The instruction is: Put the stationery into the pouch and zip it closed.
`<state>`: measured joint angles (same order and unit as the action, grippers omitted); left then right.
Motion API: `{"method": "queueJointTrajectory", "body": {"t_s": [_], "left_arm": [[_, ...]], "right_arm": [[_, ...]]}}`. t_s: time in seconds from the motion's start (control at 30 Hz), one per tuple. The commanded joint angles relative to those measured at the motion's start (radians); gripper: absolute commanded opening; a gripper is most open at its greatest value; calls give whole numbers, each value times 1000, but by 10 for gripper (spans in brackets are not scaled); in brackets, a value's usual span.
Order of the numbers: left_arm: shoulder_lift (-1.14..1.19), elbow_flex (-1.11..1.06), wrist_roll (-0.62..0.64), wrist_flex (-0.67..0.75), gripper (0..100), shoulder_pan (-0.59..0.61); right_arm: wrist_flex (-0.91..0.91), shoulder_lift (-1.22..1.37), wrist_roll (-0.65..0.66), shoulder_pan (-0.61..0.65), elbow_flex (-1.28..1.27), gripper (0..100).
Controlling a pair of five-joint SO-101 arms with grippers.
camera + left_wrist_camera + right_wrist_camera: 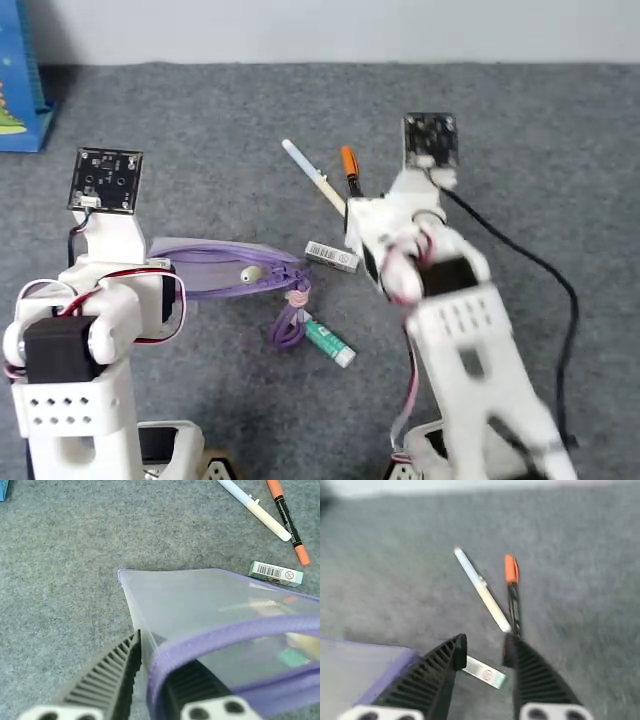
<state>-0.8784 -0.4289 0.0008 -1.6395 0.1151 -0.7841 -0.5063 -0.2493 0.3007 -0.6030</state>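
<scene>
One floppy translucent pouch (200, 605), purple-trimmed

1. Table covering (200, 110): grey, short-pile, carpet-like, plain. It spreads across the whole work surface from the 12 o'clock edge down to 6 o'clock. The same grey pile shows in the left wrist view (60, 555) and the right wrist view (580, 580).

2. Blue box (18, 90): at 10 o'clock in the high view, cut by the picture's edge. It is a flat-sided item with a bright blue face and green and yellow print. It sits on the covering, close to the back wall. One blue corner of it appears in the left wrist view (2, 489).

3. Back wall (320, 30): pale and unmarked, running along 12 o'clock and meeting the covering in a straight line. It is a pale band in the right wrist view (470, 485).
</scene>
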Motion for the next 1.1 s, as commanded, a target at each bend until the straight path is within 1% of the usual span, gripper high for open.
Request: {"method": "queueJointTrajectory", "body": {"t_s": [0.0,0.07,0.1,0.43,0.53,0.63,0.73,0.8,0.97,1.07], "left_arm": [[8,1,6,0,12,2],[8,1,6,0,12,2],[8,-1,6,0,12,2],[6,-1,6,0,12,2],[6,-1,6,0,12,2],[5,-1,6,0,12,2],[3,-10,6,2,12,2],[3,-10,6,2,12,2],[3,-10,6,2,12,2],[3,-10,6,2,12,2]], "right_arm": [[28,254,-2,-27,164,288],[30,384,-2,-27,242,342],[30,446,-2,-27,285,353],[30,940,-2,-27,733,354],[19,1029,5,-18,821,354],[19,1043,44,-10,824,354],[13,1047,48,-10,822,351],[-15,1050,48,-7,824,316],[-21,1115,51,-12,829,151],[-24,1148,92,-12,829,74]]}}
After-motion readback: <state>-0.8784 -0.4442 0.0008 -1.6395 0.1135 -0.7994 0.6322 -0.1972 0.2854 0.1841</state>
